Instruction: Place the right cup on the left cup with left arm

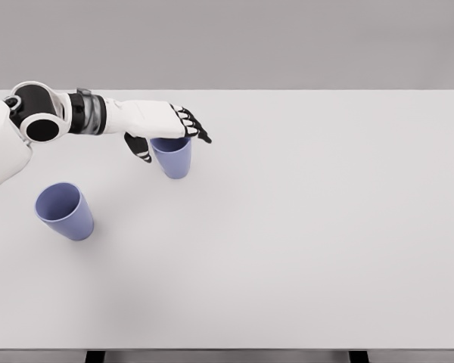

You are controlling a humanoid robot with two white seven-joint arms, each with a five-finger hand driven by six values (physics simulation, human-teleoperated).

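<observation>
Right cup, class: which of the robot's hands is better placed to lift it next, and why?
Left. The left hand is already at the right cup, fingers around its rim, with the left cup nearby on the table. No right arm is in view.

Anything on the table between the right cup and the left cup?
Nothing visible. The left hand is at the rim of the right cup; whether it grips is unclear. Only bare table lies between it and the left cup.
</observation>
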